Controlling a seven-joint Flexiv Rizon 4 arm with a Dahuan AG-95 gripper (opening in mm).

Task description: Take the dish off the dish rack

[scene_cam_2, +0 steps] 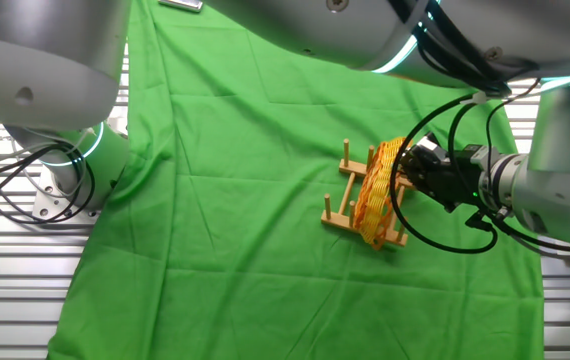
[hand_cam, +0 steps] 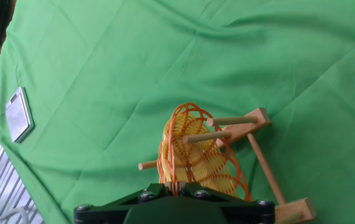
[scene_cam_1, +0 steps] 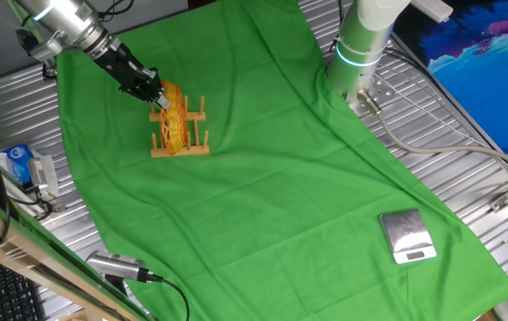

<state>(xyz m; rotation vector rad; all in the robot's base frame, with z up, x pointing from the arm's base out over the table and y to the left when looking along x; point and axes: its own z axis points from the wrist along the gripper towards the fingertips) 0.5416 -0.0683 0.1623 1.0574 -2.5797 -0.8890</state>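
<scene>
The dish (scene_cam_1: 174, 118) is a yellow-orange woven oval tray standing on edge between the pegs of the small wooden dish rack (scene_cam_1: 183, 148) on the green cloth. It also shows in the other fixed view (scene_cam_2: 378, 193) and the hand view (hand_cam: 196, 155), with the rack (scene_cam_2: 345, 205) (hand_cam: 258, 124) under it. My gripper (scene_cam_1: 156, 93) is at the dish's top rim, coming from the upper left. In the hand view the gripper (hand_cam: 175, 185) is shut on the dish's rim, with the rim pinched between the two pads.
A square silver scale (scene_cam_1: 407, 236) lies on the cloth at the front right, also in the hand view (hand_cam: 18, 114). A second robot base (scene_cam_1: 361, 45) stands at the back. A blue box (scene_cam_1: 18, 165) and cables lie off the cloth's left edge.
</scene>
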